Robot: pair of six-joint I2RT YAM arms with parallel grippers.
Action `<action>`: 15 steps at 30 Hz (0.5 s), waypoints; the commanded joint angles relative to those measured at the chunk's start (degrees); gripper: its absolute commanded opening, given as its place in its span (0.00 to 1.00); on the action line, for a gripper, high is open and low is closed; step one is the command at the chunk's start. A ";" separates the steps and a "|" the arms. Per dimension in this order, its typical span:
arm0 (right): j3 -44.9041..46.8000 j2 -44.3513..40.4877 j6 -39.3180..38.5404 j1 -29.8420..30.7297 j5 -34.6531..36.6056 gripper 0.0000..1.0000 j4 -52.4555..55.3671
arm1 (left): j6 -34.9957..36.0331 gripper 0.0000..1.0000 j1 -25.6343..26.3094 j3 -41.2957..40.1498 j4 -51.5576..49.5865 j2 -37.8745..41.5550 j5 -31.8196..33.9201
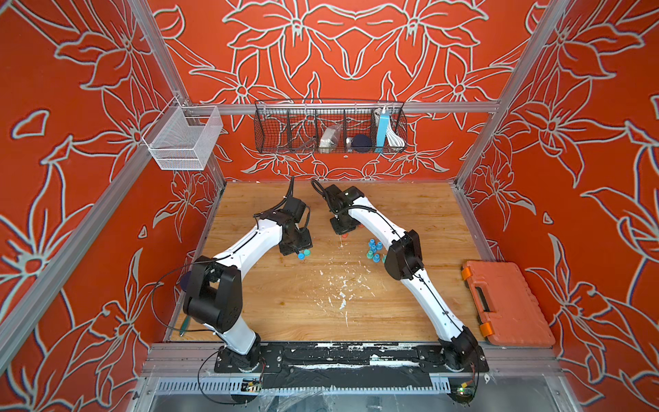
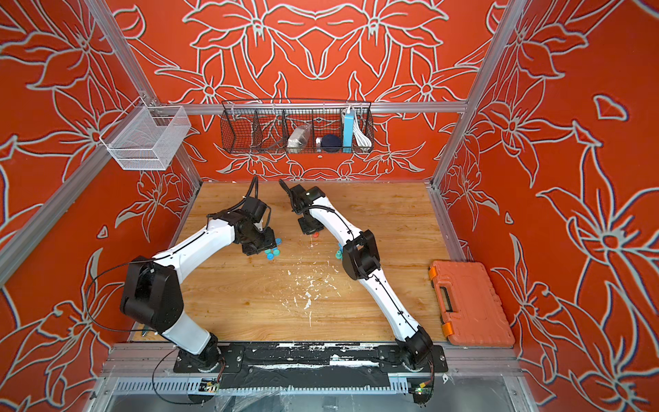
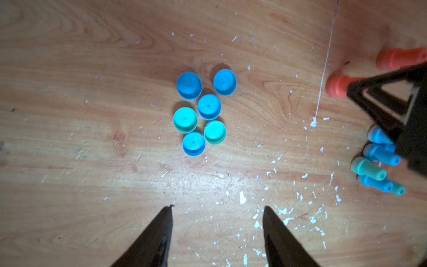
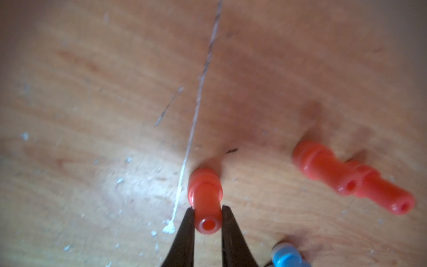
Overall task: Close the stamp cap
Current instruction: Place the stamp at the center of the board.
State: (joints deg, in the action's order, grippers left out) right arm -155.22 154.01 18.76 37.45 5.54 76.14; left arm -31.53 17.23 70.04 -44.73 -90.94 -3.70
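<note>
On the left, the left claw hangs above the scuffed wooden desk with its two dark fingers well apart and nothing between them. Ahead of it six small round plastic caps, four blue and two teal, sit in a tight cluster, seemingly mouth up, most touching a neighbour. Further right, the right claw is closed on the narrow handle of an upright orange plastic stamp, whose wide end rests on the desk. Two more orange stamps are just beside it, and a bunch of blue and teal stamps stands near, partly hidden by that claw. Whether the held stamp's wide end already wears a cap cannot be told. The likeliest trouble is in the cluster: with the caps packed so closely, fingers coming down around one would probably nudge or tip its neighbours. None of the loose caps is orange, so a mismatch is possible. A stamp pinched only by its slim handle could also tilt or slip if a cap is pressed on off-centre.
</note>
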 commanded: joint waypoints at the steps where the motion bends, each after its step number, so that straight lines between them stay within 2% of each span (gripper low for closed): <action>1: -0.64 4.64 -0.59 -2.62 2.69 0.12 1.41 | -0.01 0.64 -0.27 -1.84 -2.19 2.67 0.72; 15: -3.95 4.94 -2.28 -3.94 1.43 0.17 -2.40 | -0.31 0.66 -0.27 -3.77 -2.91 4.85 0.98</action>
State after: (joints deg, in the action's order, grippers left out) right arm -158.71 156.05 17.02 33.41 6.63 73.60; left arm -31.57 17.23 66.59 -46.28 -87.68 -3.60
